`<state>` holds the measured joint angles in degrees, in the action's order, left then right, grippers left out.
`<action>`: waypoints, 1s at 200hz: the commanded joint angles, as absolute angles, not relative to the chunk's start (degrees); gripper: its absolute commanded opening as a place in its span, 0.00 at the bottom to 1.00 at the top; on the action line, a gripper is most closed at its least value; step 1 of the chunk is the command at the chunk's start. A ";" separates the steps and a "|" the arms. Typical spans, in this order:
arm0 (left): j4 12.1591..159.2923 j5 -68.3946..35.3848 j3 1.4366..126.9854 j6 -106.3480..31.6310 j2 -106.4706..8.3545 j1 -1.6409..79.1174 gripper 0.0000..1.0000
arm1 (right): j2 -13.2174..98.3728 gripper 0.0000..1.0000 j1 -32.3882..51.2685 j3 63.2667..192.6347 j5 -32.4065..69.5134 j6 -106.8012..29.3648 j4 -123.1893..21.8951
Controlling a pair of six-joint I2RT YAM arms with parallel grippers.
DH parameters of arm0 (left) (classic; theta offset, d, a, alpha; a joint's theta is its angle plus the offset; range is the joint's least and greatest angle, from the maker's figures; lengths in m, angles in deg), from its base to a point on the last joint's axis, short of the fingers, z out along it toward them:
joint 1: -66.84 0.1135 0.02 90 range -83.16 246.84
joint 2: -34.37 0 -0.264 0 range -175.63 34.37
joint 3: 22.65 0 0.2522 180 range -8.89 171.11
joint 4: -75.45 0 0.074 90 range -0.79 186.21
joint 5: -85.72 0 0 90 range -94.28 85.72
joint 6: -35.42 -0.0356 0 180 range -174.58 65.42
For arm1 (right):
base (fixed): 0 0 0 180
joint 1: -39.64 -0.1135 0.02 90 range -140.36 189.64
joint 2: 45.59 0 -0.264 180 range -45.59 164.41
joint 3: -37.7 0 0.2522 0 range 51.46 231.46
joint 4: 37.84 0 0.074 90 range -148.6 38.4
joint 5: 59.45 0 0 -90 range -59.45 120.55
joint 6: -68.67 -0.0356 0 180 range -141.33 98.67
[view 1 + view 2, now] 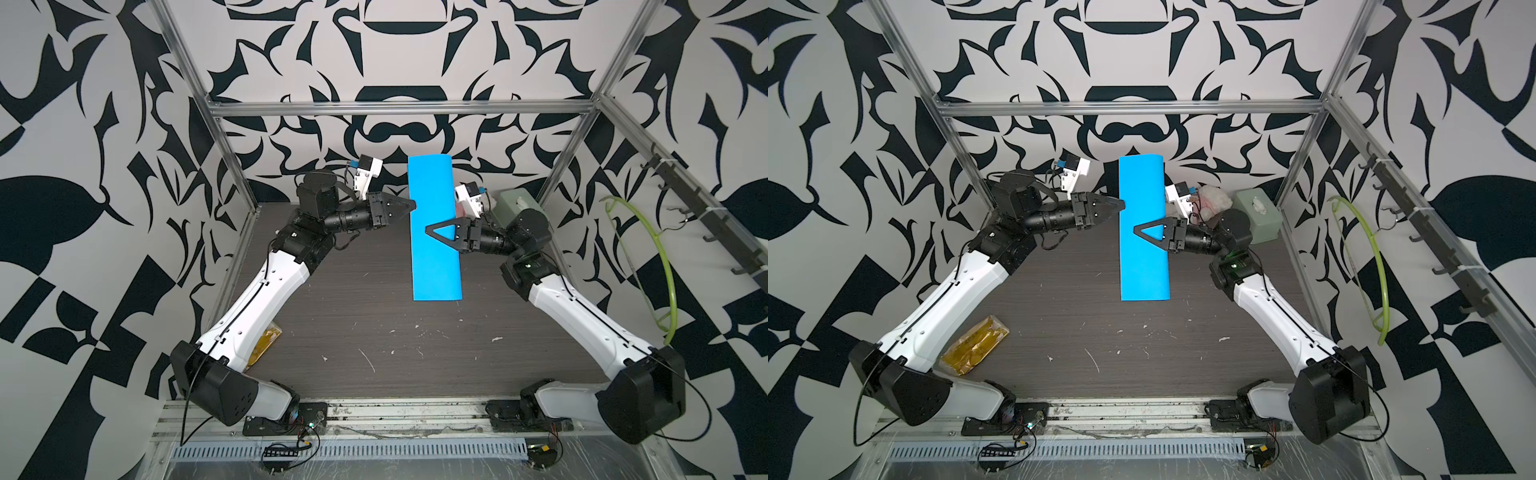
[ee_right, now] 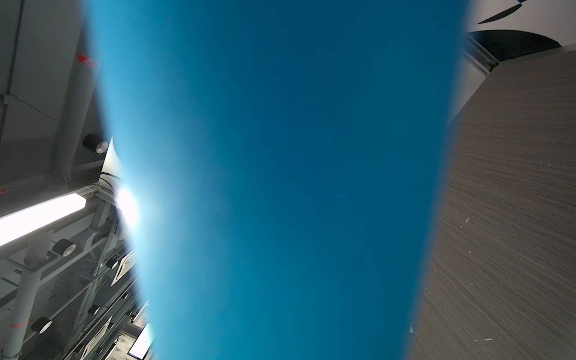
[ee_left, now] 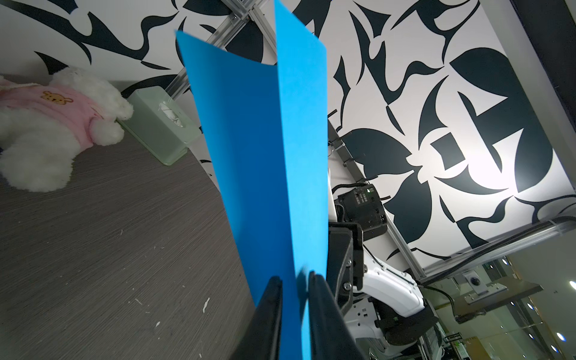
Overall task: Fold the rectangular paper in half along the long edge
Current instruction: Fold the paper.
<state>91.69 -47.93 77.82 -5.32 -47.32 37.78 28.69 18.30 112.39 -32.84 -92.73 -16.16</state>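
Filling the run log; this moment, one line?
paper: raised, bent over, uncreased | left hand: open at its edges | right hand: across paper, grip unclear

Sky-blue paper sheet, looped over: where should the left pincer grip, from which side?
Take the thin bright sky-blue rectangular paper sheet at its two free long edges, mid-length, coming from the left arm's side, one finger on each face. Those edges meet there, between the left pincer's parted fingers; the opposite side is a rounded bend, where the right pincer sits, probably too springy to pinch.
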 commanded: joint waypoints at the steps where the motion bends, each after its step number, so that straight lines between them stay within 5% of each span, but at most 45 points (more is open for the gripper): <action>1: 92.20 -47.70 77.76 -6.33 -45.64 37.65 0.23 | 26.65 0.37 18.59 114.46 -32.61 -93.22 -10.74; 70: 96.02 -45.23 79.57 -9.23 -43.16 38.01 0.32 | 30.18 0.37 19.12 115.00 -32.58 -105.32 4.09; 200: 94.14 -45.94 77.42 -8.09 -43.28 38.01 0.35 | 31.66 0.33 19.08 115.62 -32.95 -107.47 5.93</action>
